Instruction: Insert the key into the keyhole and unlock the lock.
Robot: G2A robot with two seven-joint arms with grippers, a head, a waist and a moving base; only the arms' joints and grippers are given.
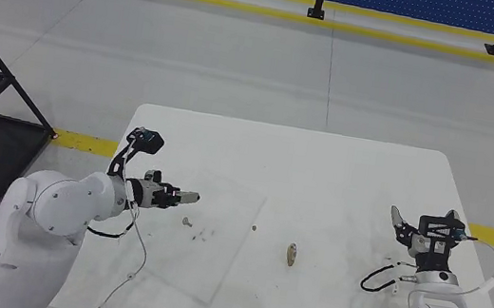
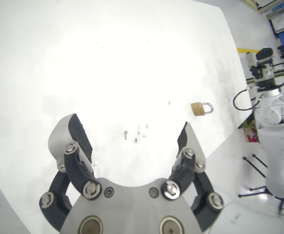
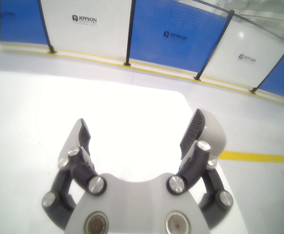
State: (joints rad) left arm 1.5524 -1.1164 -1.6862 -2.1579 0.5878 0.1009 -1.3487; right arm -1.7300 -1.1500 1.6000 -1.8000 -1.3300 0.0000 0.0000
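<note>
Near my left gripper [image 2: 129, 120], wide open and empty like my right gripper [image 3: 139, 117], the key [image 2: 125, 135] lies flat; my grip may skid off.

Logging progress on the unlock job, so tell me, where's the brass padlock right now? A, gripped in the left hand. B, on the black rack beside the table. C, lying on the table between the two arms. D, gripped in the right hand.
C: the brass padlock lies loose on the white table, and the left hand and right hand are both open and empty.
</note>
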